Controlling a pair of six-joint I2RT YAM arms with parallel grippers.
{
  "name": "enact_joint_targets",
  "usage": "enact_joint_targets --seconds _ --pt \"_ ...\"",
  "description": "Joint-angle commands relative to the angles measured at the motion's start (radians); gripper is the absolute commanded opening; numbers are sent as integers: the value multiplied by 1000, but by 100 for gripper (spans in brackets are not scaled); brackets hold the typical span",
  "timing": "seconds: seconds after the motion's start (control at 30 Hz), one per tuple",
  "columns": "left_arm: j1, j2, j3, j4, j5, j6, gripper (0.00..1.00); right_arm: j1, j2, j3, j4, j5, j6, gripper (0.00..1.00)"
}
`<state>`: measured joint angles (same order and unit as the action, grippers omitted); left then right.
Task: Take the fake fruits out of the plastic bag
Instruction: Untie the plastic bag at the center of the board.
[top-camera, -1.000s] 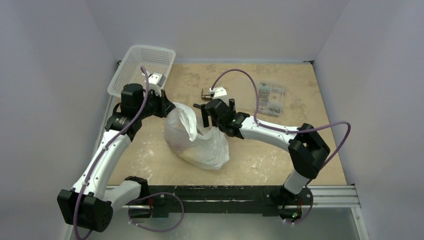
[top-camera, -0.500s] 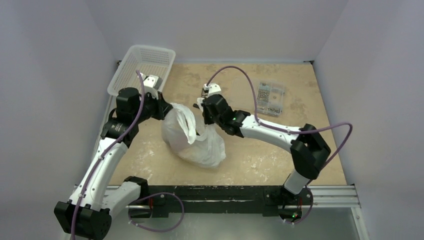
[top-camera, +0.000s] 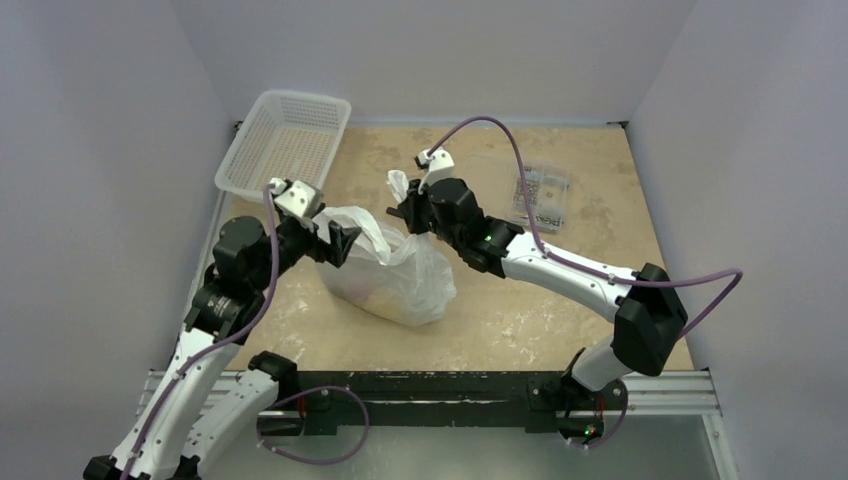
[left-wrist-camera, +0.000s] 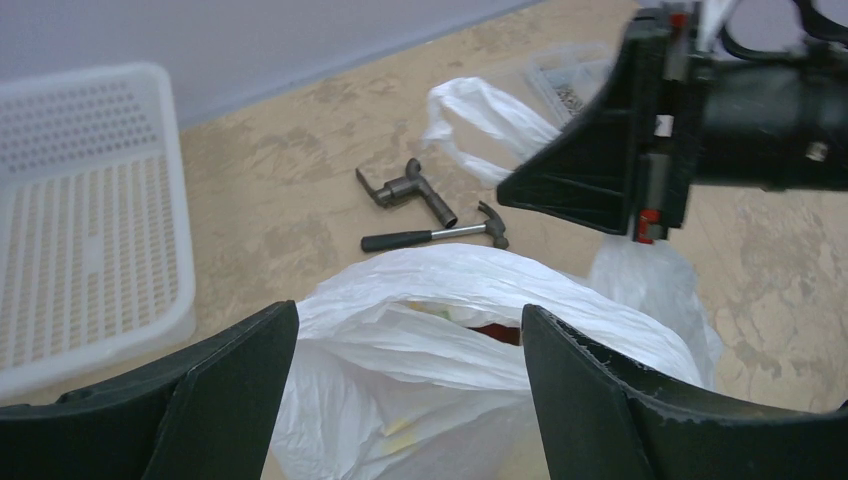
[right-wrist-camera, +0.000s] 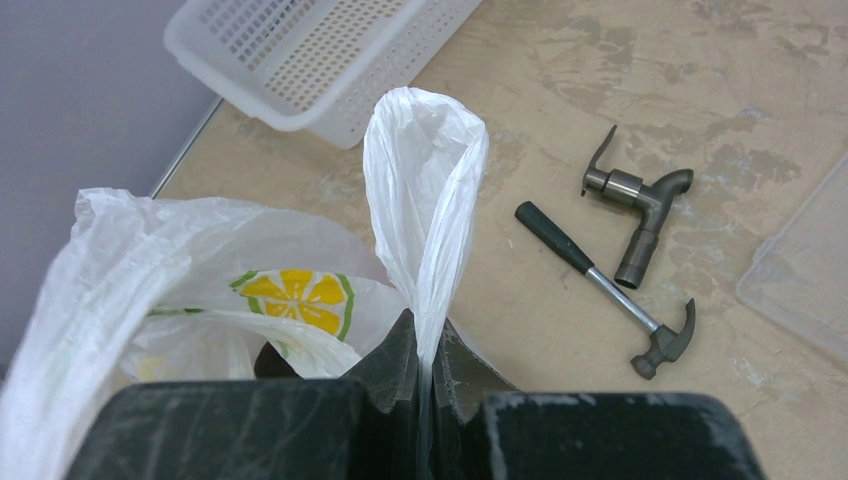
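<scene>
Since a second ago the left gripper (left-wrist-camera: 410, 400) has opened and drawn back from the plastic bag (top-camera: 395, 280). Its jaws now stand wide, and the bag's open mouth lies just ahead of them. The right gripper (right-wrist-camera: 425, 365) has gone up and is closed tight on one handle loop (right-wrist-camera: 425, 180), which stands upright above its fingertips. Inside the mouth a red bit of the fake fruits (left-wrist-camera: 497, 333) shows, not yet taken out. Beyond the right gripper a small hammer (right-wrist-camera: 600, 290) lies on the table (right-wrist-camera: 760, 80).
</scene>
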<state>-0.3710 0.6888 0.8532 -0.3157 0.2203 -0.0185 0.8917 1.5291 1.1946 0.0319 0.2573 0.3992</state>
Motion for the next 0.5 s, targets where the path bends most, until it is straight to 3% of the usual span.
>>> enact_joint_targets --seconds 0.0,0.2,0.33,0.47 --pt "-74 -23 -73 140 14 181 98 1 -54 -11 73 -75 -24 0" --pt "-89 -59 -59 95 131 194 100 1 -52 -17 89 -106 -26 0" --pt "-107 -93 -47 68 177 83 100 1 -61 -22 93 -112 -25 0" --pt "-144 -145 -74 90 122 -36 100 1 -72 -37 106 -112 -15 0"
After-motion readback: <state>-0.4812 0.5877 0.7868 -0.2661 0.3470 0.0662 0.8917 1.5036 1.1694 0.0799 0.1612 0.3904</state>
